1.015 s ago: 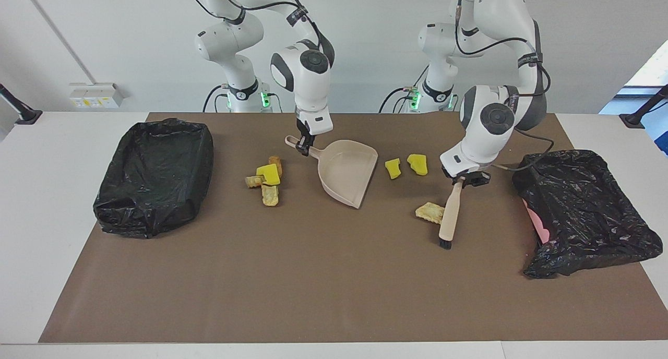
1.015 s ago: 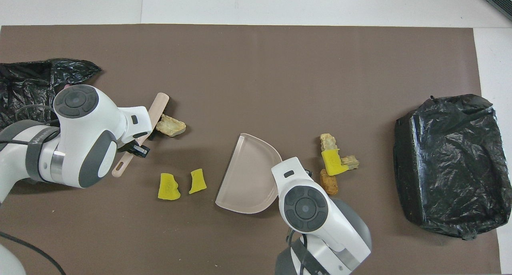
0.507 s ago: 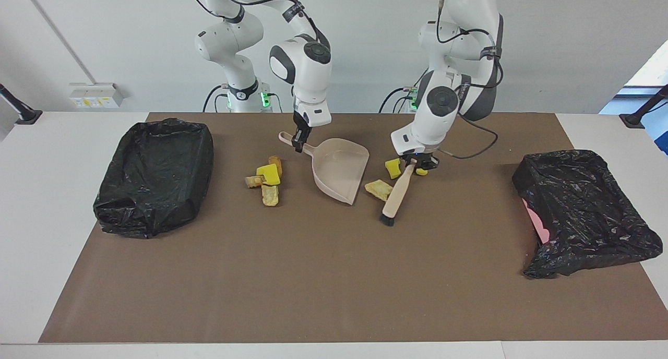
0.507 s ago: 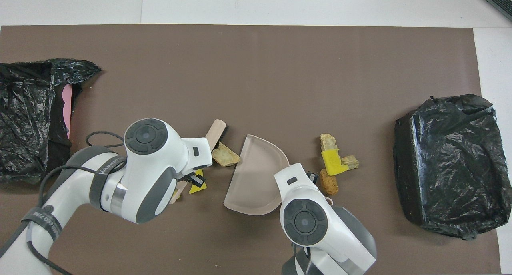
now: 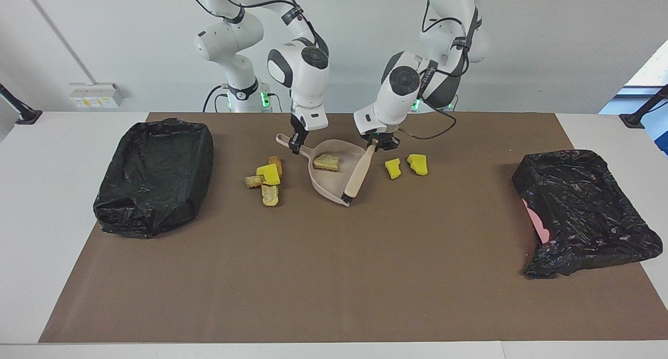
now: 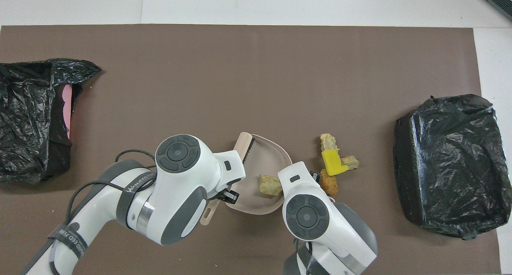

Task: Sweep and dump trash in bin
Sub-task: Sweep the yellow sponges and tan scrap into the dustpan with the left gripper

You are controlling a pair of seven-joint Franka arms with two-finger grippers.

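A brown mat [image 5: 334,275] fills most of the facing view, spread on a white table [image 5: 57,202]. At the left edge of that frame sits one bin lined with a black bag [image 5: 154,176]; at the right edge sits a second black-bagged bin [image 5: 584,213] with a pink strip showing along its side.

In the upper centre of the frame lies the beige dustpan [image 5: 334,184], its open mouth toward the lower right. The right gripper [image 5: 296,146], coming down from the arm based at the upper left, is clenched on the dustpan's handle. The left gripper [image 5: 380,142], from the arm based at the upper right, is clamped on the handle of a wooden brush [image 5: 359,174], whose dark bristles rest at the dustpan's lip.

One tan crusty chunk [image 5: 326,162] lies inside the dustpan near its back wall. Left of the dustpan in the frame, a cluster of four trash pieces [image 5: 267,179] lies on the mat: one yellow sponge bit among three brown crusts. Right of the brush, two yellow chunks [image 5: 406,166] sit side by side on the mat, just apart.
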